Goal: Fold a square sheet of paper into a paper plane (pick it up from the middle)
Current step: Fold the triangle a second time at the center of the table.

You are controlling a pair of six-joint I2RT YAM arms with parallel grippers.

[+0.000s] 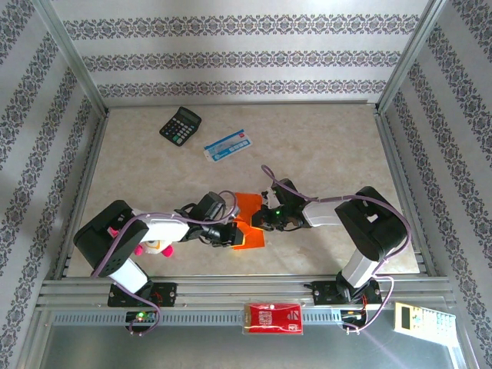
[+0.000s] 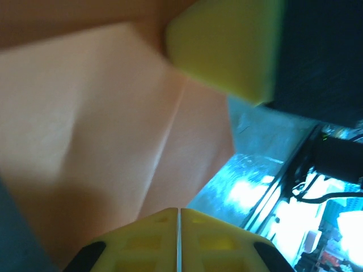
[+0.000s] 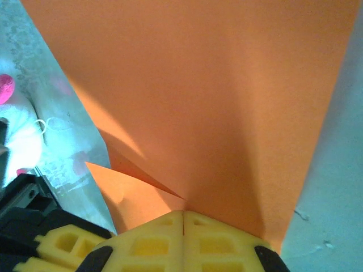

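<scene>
Evidently thin, light and floppy, the orange paper [image 1: 246, 204], well nearer the arms than the calculator [image 1: 180, 124], wants gentle edge pinches; the left gripper [image 2: 178, 218] is opening and only the right gripper [image 3: 183, 218] is clenched on it.

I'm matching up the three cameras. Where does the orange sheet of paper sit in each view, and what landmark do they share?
Top external: the orange sheet of paper lies just below the picture's centre, partly folded.
Left wrist: it spreads across the left and middle, with a crease running down it.
Right wrist: it spans the upper and central part.
Shared landmark: the marbled table beside the paper.
</scene>
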